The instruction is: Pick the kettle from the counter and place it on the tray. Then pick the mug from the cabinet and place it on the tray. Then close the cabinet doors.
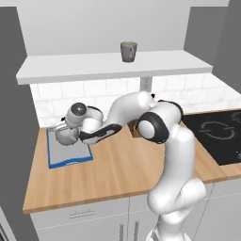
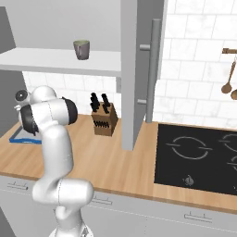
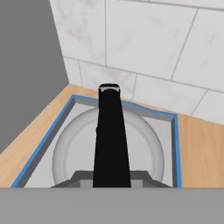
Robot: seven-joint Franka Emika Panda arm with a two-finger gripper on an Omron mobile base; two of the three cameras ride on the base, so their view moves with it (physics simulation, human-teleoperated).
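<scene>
The silver-grey kettle [image 1: 63,135] sits low within the blue-rimmed tray [image 1: 70,159] at the left end of the counter [image 1: 117,174]. My gripper [image 1: 67,126] reaches down onto it from the right. In the hand view the kettle's black handle [image 3: 110,131] runs straight up between the jaws of my gripper [image 3: 111,181], which is shut on it. The domed kettle body [image 3: 146,146] lies inside the tray rim [image 3: 176,144]. Whether the kettle touches the tray floor I cannot tell. The mug [image 1: 128,51] [image 2: 82,49] stands on the cabinet shelf [image 1: 94,66]. A cabinet door [image 2: 134,69] hangs open.
A brown knife block [image 2: 104,119] stands at the wall behind my arm. The black stovetop [image 2: 199,157] [image 1: 219,134] takes up the counter's right end. A grey side wall [image 3: 26,65] and the tiled back wall [image 3: 144,48] close in the tray's corner.
</scene>
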